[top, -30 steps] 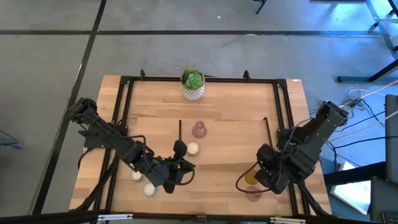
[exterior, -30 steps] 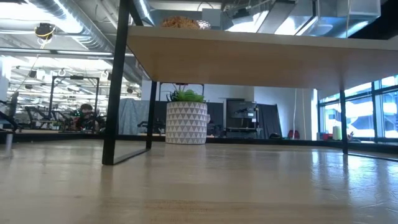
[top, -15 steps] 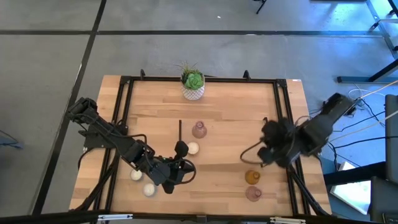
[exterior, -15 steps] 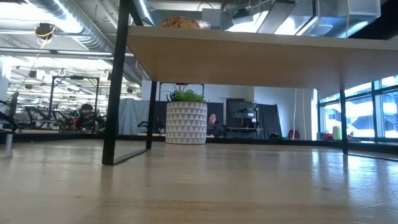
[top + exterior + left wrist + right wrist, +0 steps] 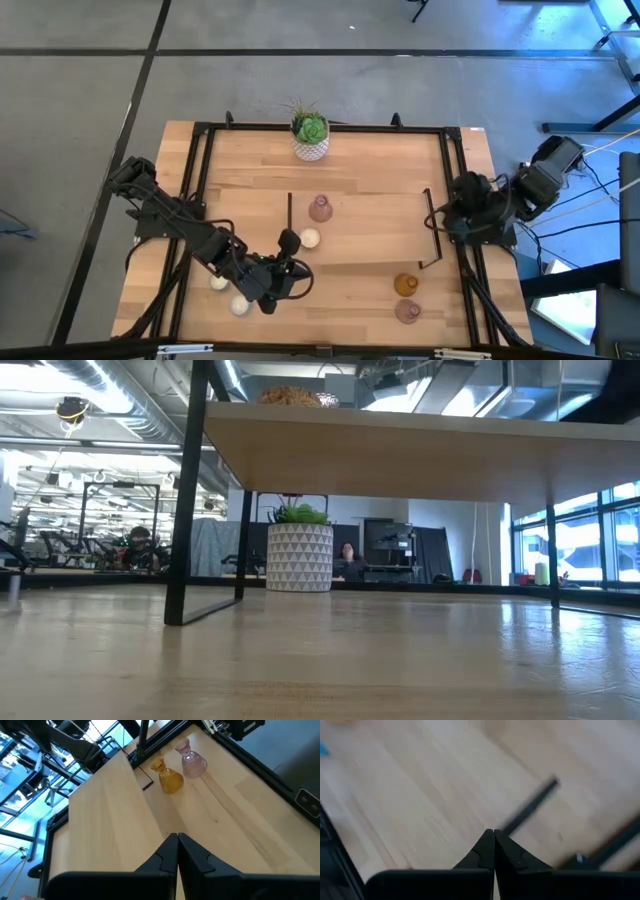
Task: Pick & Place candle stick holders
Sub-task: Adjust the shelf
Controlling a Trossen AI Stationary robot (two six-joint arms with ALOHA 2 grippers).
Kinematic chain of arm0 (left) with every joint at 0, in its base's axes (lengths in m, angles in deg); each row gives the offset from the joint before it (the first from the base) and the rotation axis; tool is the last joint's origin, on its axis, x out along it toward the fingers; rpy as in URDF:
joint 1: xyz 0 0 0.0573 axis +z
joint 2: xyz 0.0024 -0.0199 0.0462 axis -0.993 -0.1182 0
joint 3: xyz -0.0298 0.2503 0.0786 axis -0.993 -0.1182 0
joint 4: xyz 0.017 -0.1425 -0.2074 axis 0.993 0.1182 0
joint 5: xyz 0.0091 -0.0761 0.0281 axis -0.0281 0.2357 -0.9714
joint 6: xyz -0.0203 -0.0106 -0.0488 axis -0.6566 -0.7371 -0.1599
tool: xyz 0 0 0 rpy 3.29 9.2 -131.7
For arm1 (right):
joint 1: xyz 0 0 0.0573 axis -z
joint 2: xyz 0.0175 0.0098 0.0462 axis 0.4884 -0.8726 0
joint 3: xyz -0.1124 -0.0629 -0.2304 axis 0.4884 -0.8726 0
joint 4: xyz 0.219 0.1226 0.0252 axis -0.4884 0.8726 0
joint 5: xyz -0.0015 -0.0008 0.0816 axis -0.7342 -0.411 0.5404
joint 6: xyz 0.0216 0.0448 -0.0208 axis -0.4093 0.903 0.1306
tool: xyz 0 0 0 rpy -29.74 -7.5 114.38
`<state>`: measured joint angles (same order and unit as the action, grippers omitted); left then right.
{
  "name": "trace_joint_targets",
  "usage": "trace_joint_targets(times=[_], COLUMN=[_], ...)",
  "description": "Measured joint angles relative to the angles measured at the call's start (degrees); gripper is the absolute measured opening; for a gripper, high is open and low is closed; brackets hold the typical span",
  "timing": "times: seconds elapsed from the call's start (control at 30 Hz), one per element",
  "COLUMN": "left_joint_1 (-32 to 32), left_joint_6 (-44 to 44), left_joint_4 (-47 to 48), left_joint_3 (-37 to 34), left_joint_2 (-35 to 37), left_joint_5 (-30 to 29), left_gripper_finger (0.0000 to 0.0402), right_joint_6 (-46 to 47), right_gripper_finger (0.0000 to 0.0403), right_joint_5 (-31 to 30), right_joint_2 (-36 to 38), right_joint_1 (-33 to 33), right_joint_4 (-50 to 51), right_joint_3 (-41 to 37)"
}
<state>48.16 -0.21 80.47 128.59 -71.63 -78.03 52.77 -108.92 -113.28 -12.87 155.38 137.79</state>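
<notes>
On the wooden counter (image 5: 360,190) the step in hand looks like a pause between two placements, because neither gripper carries anything. The left gripper (image 5: 283,285) is raised near the front edge, left of the middle, and its fingers (image 5: 167,856) are pressed fully together with nothing between them. The right gripper (image 5: 447,222) is raised by the right side rail, its fingers (image 5: 485,850) also closed and empty. The candle stick holders lie in three groups: the amber holder (image 5: 404,285) and a pink holder (image 5: 407,311) stand close together at the front right (the left wrist view shows them upright, side by side), a second pink holder (image 5: 320,209) stands in the middle with a cream holder (image 5: 309,238) just beside it, and two more cream holders (image 5: 229,295) are at the front left, just left of the left gripper. The potted plant (image 5: 310,137) at the far edge is not part of the job. My judgement is that the next move needs the left fingers to open first and then go to one of the nearby cream pieces, coming down from above so that its neighbour is not pushed. I can read no brand, label or writing anywhere.
</notes>
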Motion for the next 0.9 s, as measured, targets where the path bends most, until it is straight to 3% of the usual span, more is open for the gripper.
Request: trace_joint_targets(times=[0.17, 0.33, 0.57, 0.9], left_joint_1=[-0.6, -0.4, 0.0, -0.1], left_joint_6=[0.4, 0.8, 0.8, 1.0], left_joint_4=[-0.8, -1.3, -1.0, -0.9], left_joint_3=[0.0, 0.0, 0.0, 0.0], left_joint_2=[0.0, 0.0, 0.0, 0.0], left_joint_5=[0.0, 0.0, 0.0, 0.0], left_gripper_finger=[0.0002, 0.0005, 0.0003, 0.0002], right_joint_6=[5.2, 10.5, 15.5, 15.3], right_gripper_finger=[0.0, 0.0, 0.0, 0.0], right_joint_5=[6.3, 12.6, 16.2, 18.0], right_joint_2=[5.2, 5.6, 0.0, -6.9], right_joint_1=[0.0, 0.0, 0.0, 0.0], right_joint_4=[0.0, 0.0, -0.1, -5.4], right_joint_3=[-8.8, -14.8, -17.9, -17.9])
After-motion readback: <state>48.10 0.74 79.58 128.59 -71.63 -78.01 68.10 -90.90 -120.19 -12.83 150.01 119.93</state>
